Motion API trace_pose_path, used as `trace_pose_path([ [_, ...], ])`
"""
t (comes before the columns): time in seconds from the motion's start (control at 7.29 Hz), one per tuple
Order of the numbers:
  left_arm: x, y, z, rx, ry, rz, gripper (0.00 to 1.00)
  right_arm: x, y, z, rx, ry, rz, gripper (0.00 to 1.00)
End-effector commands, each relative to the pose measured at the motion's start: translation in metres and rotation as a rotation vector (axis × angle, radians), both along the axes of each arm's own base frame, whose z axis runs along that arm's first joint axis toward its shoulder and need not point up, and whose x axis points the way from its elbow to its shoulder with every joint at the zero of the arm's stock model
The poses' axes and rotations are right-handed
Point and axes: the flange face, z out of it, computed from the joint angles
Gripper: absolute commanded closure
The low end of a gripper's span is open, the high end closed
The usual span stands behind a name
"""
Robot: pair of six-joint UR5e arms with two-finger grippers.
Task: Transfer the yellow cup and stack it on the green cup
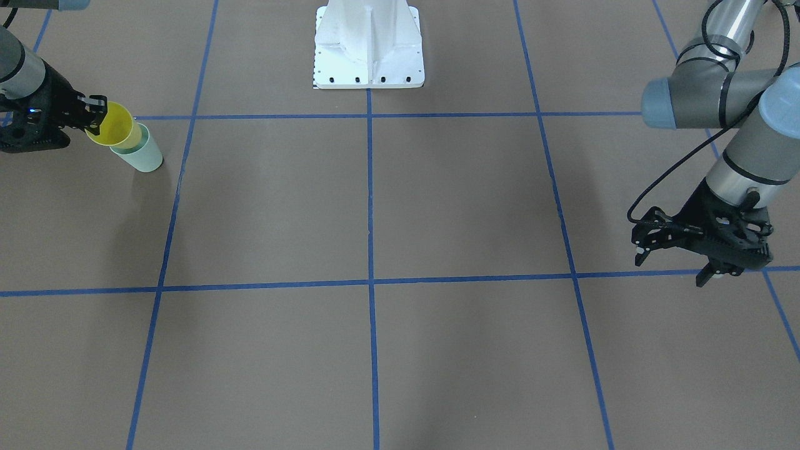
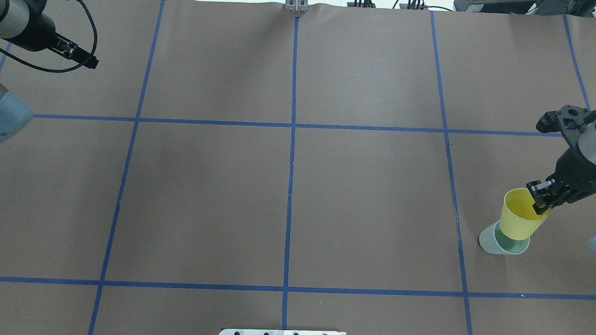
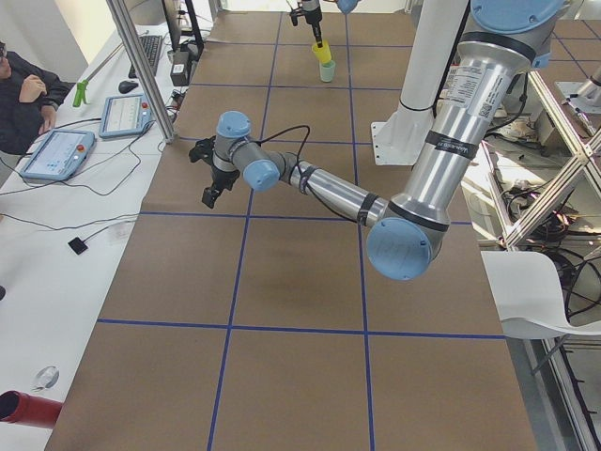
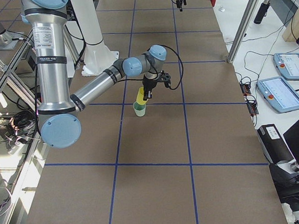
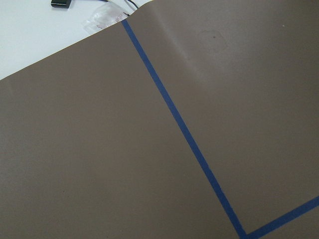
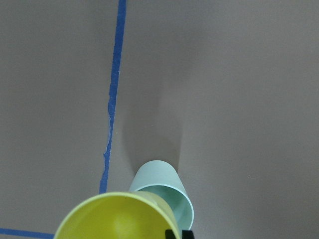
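Note:
My right gripper [image 2: 541,197] is shut on the rim of the yellow cup [image 2: 519,218] and holds it tilted. The cup's base sits at the mouth of the green cup [image 2: 501,244], which stands upright on the brown table near its right end. In the front-facing view the yellow cup [image 1: 117,127] leans over the green cup [image 1: 145,156] beside the gripper [image 1: 95,116]. The right wrist view looks down into the yellow cup [image 6: 114,219] with the green cup [image 6: 158,180] just beyond it. My left gripper [image 1: 672,267] is open and empty, hovering far off at the table's other end.
The white robot base [image 1: 369,53] stands at the table's middle edge. Blue tape lines [image 2: 292,137] divide the brown table into squares. In the exterior left view a metal post [image 3: 141,66], tablets [image 3: 58,155] and an operator sit beyond the left edge.

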Motion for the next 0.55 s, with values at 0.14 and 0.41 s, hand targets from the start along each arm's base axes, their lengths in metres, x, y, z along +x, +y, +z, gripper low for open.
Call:
trace_pose_path([
  [0.14,0.0006,0.0005,0.0015,-0.005,-0.002,0.001,0.0,-0.0117,0.0013,0.0119,-0.021,0.017,-0.021,1.0],
  [0.41,0.0008,0.0001,0.0028,-0.006,-0.002,0.001,0.0,-0.0144,0.0014,0.0098,-0.018,0.015,-0.025,1.0],
])
